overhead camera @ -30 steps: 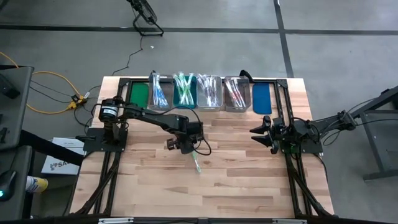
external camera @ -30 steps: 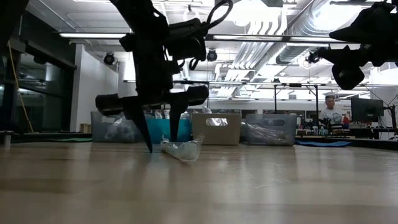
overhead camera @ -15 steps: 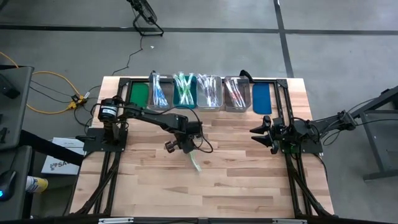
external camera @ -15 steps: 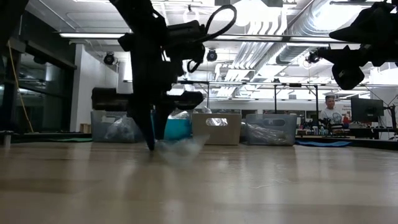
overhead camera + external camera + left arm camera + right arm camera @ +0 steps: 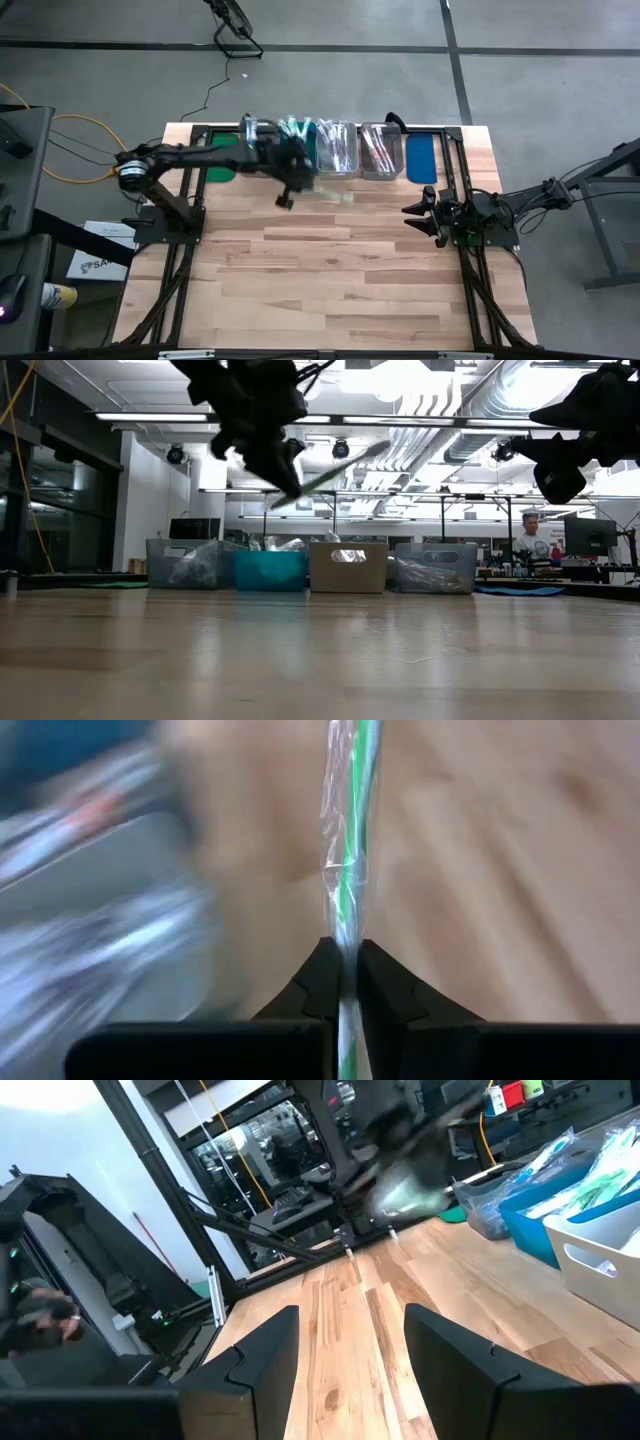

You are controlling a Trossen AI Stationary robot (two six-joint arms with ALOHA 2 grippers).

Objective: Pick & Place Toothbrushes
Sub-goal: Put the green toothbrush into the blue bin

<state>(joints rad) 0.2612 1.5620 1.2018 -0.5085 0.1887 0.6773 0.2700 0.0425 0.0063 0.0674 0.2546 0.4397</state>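
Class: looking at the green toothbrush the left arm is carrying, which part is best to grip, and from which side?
Grip one end of the handle across its thin width. The left gripper does this: its fingers close from both sides on the wrapped green toothbrush, whose slim straight length points forward, clear of them.

Pale wood-plank table [image 5: 350, 290], smooth; toothbrush [image 5: 345, 870] in glossy clear wrap.

The table [image 5: 330, 270] is seen from overhead and level across — bins [image 5: 347, 566] at twelve o'clock are shared; wrist views sit close.
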